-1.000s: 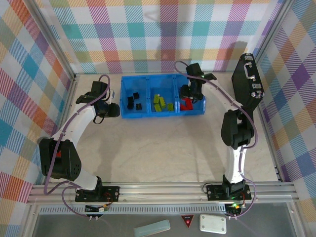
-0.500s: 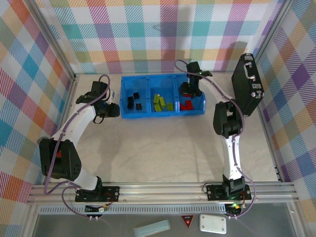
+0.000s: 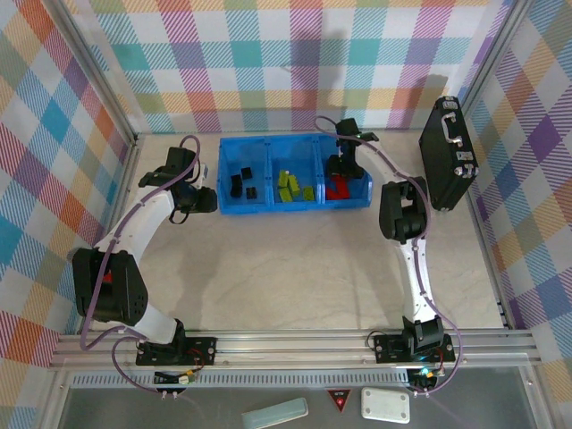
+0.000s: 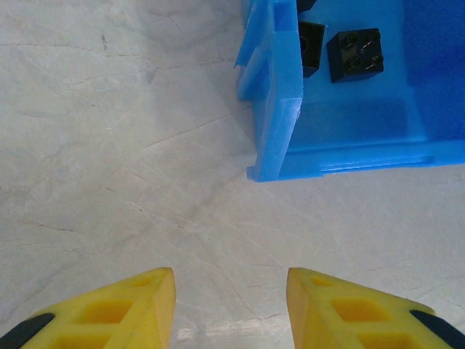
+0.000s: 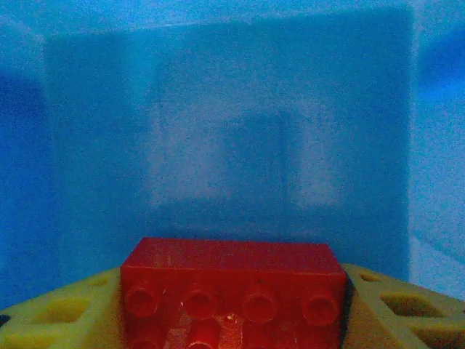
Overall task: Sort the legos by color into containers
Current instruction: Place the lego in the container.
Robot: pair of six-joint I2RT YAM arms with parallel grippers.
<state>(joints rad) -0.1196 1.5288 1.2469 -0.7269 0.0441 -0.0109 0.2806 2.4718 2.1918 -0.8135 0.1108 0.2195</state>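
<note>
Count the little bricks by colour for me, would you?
Black bricks: 4
Green bricks: 4
Red bricks: at least 2, one gripped by the right gripper, the others partly hidden under it
Total: at least 10

Robot lab test cell, checked cloth walls point(image 3: 268, 63), aluminium frame rail point(image 3: 295, 342), pale table point(image 3: 295, 268), bolted arm bases point(image 3: 174, 344)
</note>
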